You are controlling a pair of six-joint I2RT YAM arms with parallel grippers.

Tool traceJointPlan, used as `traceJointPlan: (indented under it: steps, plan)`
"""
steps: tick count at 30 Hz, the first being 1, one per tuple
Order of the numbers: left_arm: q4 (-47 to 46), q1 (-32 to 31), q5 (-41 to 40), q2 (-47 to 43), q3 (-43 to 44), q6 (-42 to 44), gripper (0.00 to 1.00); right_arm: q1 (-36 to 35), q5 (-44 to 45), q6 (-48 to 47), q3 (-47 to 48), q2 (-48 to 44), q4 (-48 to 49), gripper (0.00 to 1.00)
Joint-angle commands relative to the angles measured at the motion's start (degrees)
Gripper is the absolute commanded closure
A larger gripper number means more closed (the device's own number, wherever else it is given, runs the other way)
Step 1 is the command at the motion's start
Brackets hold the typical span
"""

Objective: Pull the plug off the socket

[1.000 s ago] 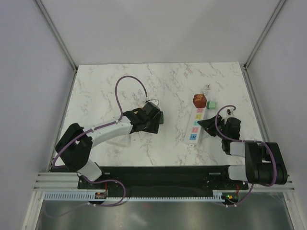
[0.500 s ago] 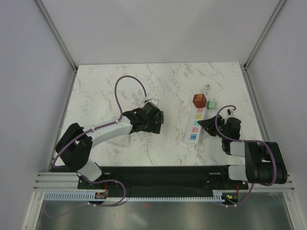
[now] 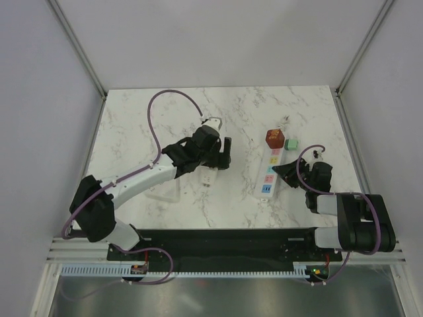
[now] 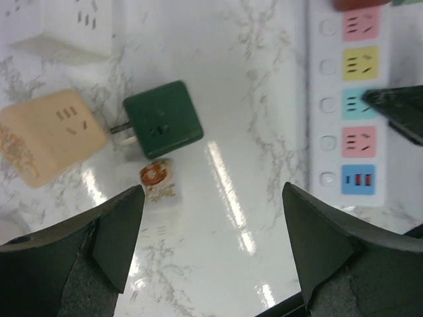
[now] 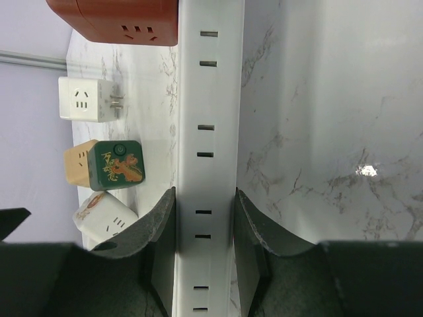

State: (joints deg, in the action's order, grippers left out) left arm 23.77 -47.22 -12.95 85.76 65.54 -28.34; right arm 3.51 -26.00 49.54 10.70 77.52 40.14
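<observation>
While right gripper (image 5: 205, 211) pinches the socket (image 5: 208, 99), plug (image 5: 115, 20) seems seated

Glossy marble-patterned table (image 3: 231, 112), smooth white plastic socket (image 3: 269, 173)

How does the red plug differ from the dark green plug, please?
The red plug sits at the end of the socket; the dark green plug lies on the table. The red plug's prongs are hidden; the dark green plug's show, pointing at a beige cube. Both are cubes.
</observation>
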Motion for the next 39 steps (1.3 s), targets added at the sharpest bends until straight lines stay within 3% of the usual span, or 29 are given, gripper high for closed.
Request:
traceJointPlan:
  steps: [1, 13, 19, 39]
  plan:
    - [-8.03, 0.2, 7.03, 2.39, 4.94, 1.97, 0.08, 0.45, 2.97, -4.63, -0.5, 1.41, 0.2, 1.0]
    - [-17.53, 0.2, 24.02, 28.47, 26.73, 0.74, 0.09, 0.45, 2.18, -4.54, -0.59, 1.59, 1.08, 1.0]
    - [-17.44, -0.06, 26.22, 39.29, 39.99, 0.48, 0.13, 0.45, 1.3, -4.01, -0.77, 1.76, 2.05, 1.0]
    - [-11.99, -0.15, 25.0, 55.84, 58.56, -3.65, 0.14, 0.45, 0.6, -3.57, -0.94, 1.59, 2.75, 1.0]
